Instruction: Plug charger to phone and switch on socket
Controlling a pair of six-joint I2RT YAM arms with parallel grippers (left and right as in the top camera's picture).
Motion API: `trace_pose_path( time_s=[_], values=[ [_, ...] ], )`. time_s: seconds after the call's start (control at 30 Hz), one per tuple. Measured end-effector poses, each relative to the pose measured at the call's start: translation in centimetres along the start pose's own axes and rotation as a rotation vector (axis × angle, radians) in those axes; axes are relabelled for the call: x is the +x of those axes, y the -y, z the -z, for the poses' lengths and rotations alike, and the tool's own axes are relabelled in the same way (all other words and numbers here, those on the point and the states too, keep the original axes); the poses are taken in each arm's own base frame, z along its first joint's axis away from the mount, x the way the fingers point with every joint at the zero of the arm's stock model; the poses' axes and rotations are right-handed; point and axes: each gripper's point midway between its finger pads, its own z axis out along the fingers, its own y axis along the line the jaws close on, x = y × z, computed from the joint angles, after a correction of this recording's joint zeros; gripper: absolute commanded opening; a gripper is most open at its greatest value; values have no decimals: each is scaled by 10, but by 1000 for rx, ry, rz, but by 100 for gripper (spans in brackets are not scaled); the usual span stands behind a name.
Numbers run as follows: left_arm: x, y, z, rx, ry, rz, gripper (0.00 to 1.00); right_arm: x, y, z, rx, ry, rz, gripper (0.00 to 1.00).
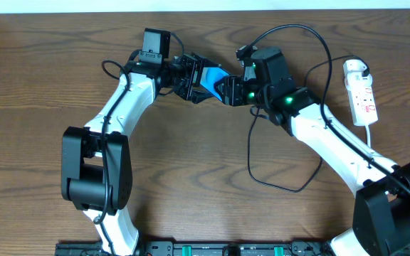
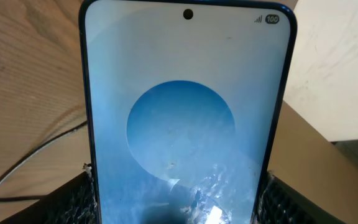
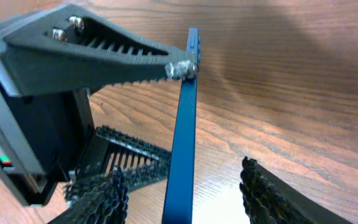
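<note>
**Phone presented for plugging, seen from above and from both wrists.** The left tool (image 1: 191, 80) is clamped on the phone (image 1: 212, 75) and holds it clear of the desk (image 1: 191, 185), near the far edge. In the left wrist view, the lit screen fills the frame with a pad (image 2: 73, 202) pressed to each long side. The right tool (image 1: 228, 89) meets it from the other side. Its fingers (image 3: 272, 193) stand apart and straddle the phone's thin edge, with a gap showing on each side, so we read it as open and holding nothing.

The charger (image 1: 250, 153) lies as a thin black loop on the desk beside the right arm. We cannot pick out its connector tip, which may be hidden under the arm. The socket (image 1: 362, 96) lies well apart, toward the right edge, and neither tool is touching it.

We judge the step in hand to be steadying or re-gripping the phone. Plugging in and switching on are not yet done. The next move calls for the right tool to close on the phone and take it from the left tool.

The middle of the desk gives open room. The tools work close together near the far edge, and the cable loop lies where the right arm could snag it.
</note>
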Motion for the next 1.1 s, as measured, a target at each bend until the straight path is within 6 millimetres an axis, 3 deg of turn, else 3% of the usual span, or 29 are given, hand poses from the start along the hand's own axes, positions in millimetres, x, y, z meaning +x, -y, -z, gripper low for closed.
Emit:
trace_pose_path(
  time_s=[0.23, 0.5, 0.8, 1.0, 1.1],
  values=[
    [5, 1, 0, 4, -32, 9, 49, -8, 3, -2, 16, 37, -8, 49],
    [6, 1, 0, 5, -37, 23, 49, 1, 14, -18, 38, 10, -25, 44],
    [7, 1, 0, 5, -38, 26, 49, -3, 8, -19, 20, 31, -23, 26],
    [7, 1, 0, 5, -39, 27, 49, 1, -3, -22, 12, 28, -12, 2],
    [6, 2, 1, 11, -43, 23, 49, 0, 0, -22, 19, 36, -34, 1]
  ],
)
